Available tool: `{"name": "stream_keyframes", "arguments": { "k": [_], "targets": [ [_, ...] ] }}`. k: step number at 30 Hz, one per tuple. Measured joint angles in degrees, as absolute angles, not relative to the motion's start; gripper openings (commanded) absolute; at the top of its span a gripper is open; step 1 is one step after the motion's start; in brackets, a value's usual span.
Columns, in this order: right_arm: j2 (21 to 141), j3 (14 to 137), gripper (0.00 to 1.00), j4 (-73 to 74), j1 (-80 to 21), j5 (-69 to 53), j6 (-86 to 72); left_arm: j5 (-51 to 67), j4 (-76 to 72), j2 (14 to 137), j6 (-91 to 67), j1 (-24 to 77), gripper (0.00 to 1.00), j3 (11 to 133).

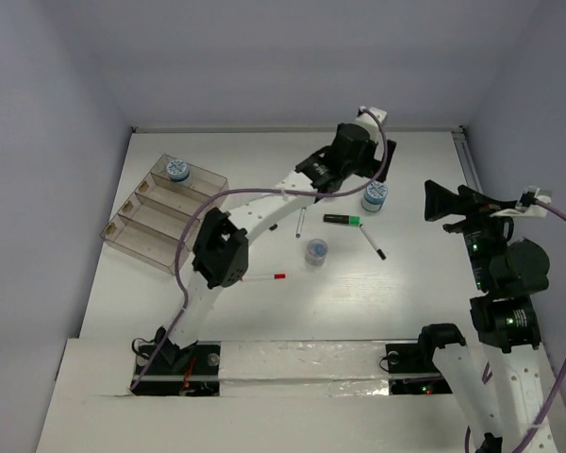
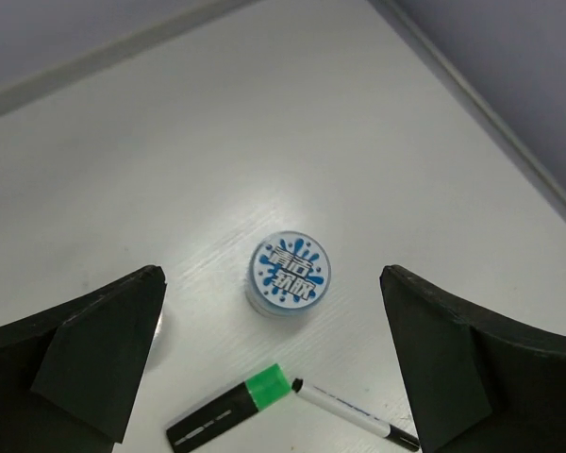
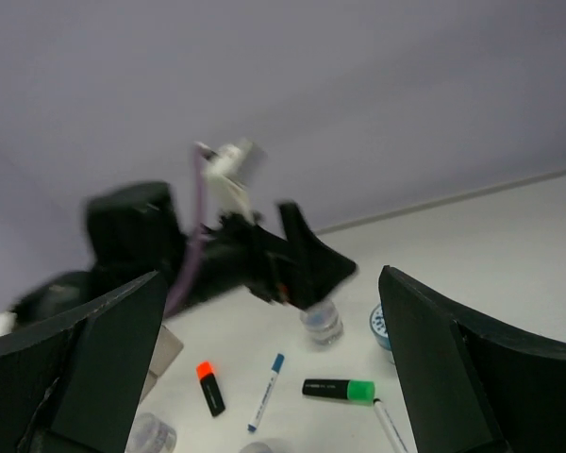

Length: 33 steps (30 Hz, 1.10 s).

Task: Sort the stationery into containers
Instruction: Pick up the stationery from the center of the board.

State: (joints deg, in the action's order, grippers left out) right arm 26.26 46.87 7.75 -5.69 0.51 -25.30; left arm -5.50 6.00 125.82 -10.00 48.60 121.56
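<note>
The left gripper (image 2: 273, 276) hangs over the far side of the white table (image 2: 292, 123), jaws spread wide, nothing in them. A small round clear jar with a blue-and-white splash label on top (image 2: 288, 274) stands upright on the table in the gap between the two black fingers (image 2: 85, 349), touching neither. Just beside it lie a stubby green-and-black highlighter (image 2: 231, 406) and a thin white black-capped pen (image 2: 354, 413). The right gripper (image 3: 274, 280) is raised off to the side, jaws wide apart too, empty. The clear plastic compartmented organiser tray (image 1: 146, 236) sits well apart at the left.
</note>
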Motion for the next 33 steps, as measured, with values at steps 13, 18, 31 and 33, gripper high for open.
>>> {"name": "stream_keyframes", "arguments": {
  "k": [13,18,31,33],
  "targets": [
    [23.0,52.1,1.00,15.0,-5.7,0.2,-25.3,-5.7,9.3,141.2,-9.9,51.7,0.99,130.1],
    [23.0,52.1,1.00,16.5,-5.7,-0.8,-25.3,-7.4,8.6,144.2,-9.5,51.7,0.99,134.4],
    [23.8,51.4,1.00,16.4,-5.7,-3.1,-25.3,-7.8,8.6,151.5,-9.3,52.3,0.97,136.9],
    [23.7,50.9,1.00,16.3,-5.7,-3.4,-25.3,-7.6,8.6,152.1,-9.3,52.5,0.88,136.9]
  ]
}}
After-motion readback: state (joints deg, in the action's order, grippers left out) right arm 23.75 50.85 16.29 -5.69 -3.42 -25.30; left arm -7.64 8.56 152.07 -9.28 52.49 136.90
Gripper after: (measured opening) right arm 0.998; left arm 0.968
